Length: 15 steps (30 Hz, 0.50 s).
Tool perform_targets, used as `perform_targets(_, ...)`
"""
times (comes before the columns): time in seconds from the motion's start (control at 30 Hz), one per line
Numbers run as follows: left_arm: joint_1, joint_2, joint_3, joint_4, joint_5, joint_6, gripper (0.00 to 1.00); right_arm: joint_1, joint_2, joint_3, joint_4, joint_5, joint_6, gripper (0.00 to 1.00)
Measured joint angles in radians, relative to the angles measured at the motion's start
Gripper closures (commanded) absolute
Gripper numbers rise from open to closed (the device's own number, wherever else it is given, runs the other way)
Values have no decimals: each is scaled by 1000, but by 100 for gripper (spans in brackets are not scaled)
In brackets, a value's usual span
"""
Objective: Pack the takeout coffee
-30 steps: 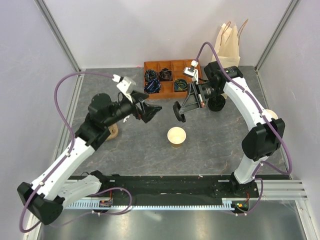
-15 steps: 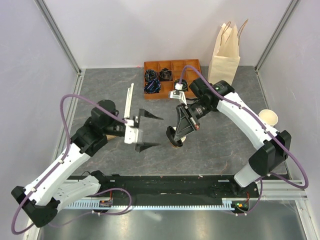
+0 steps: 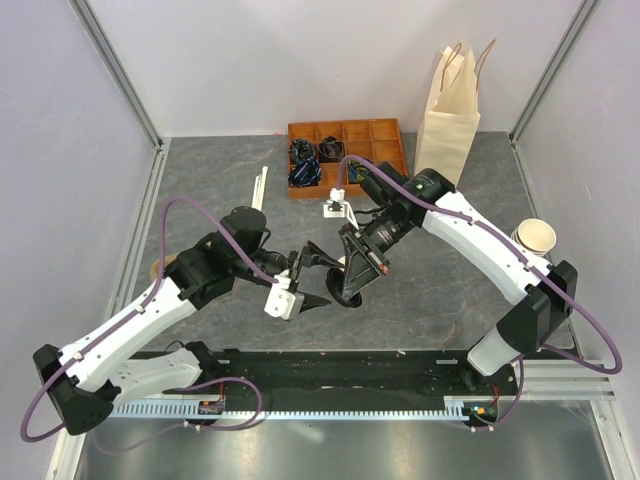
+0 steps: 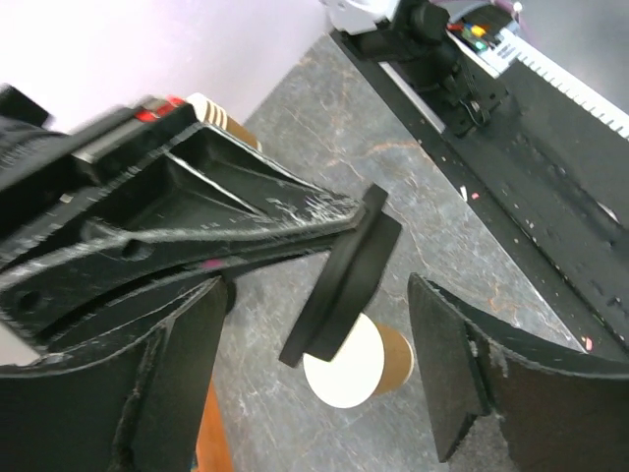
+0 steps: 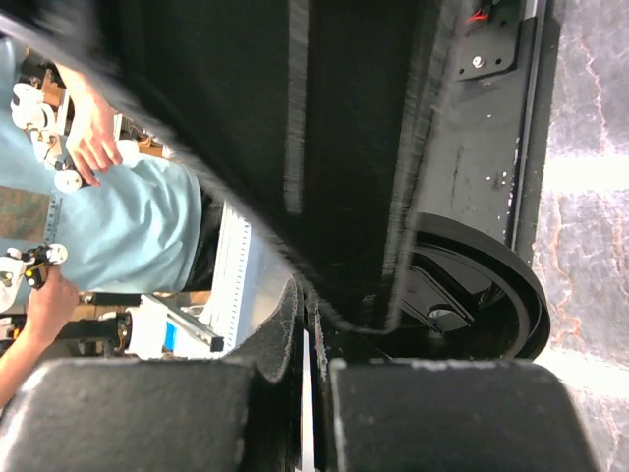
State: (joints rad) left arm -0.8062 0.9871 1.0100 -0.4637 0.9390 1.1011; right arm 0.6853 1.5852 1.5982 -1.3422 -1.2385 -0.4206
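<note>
Takeout coffee cup (image 4: 359, 366) stands open-topped; right gripper (image 4: 364, 206) pinches black lid (image 4: 344, 280) above it, left gripper (image 3: 332, 275) spread wide.

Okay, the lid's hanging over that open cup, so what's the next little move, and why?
Probably close the left pincer on the black lid to take hold of it. Its jaws stand open, flanking the lid, while the right pincer holds it tilted well above the cup.
</note>
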Motion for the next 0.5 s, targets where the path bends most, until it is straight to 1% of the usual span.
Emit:
perform_targets(0.1,-4,21,0,-21,-3,21,33,0,2,11,-5,10,-3,100)
perform_targets(0.27,-21,41,0,-49,-7,61,39,0,5,26,-5,10,-3,100)
perform_targets(0.33,-33,41,0,-53,-20,80,48,0,6,27,-6,10,-3,100)
perform_targets(0.37,-42,41,0,-54,-28,93,56,1,7,27,-8,10,-3,100)
perform_targets(0.47,-60,41,0,-55,-50,111,72,5,11,27,-20,11,-3,100)
perform_targets(0.5,-66,43,1,-64,-53,113,82,6,12,27,-24,10,-2,100)
